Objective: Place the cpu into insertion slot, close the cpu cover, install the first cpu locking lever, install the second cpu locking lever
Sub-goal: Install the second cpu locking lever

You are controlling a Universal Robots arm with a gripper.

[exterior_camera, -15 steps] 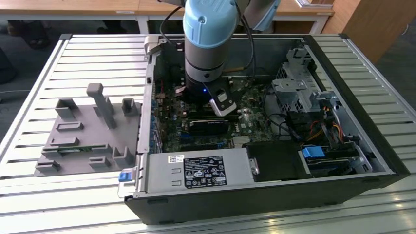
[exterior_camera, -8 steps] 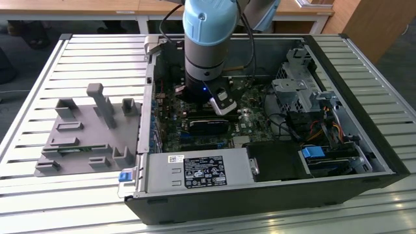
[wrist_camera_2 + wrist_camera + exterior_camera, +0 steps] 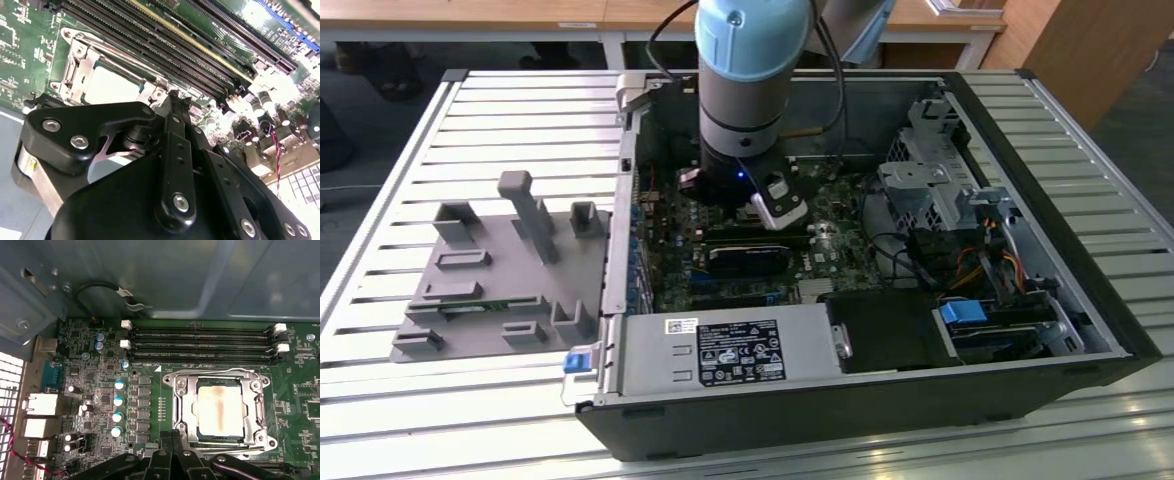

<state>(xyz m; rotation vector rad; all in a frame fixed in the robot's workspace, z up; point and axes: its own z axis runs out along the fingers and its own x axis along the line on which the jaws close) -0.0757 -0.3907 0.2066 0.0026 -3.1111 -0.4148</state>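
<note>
Black gripper (image 3: 172, 460) linkage sits nearest, jaws drawn together and holding nothing, just beside the cpu cover (image 3: 182, 405) closed over the cpu (image 3: 220, 409) in its insertion slot; memory slots (image 3: 200, 342) run alongside.

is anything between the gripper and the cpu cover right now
Nothing visible. In the first wrist view the gripper sits at the edge of the cpu cover, which lies down around the cpu seated in the insertion slot.
</note>
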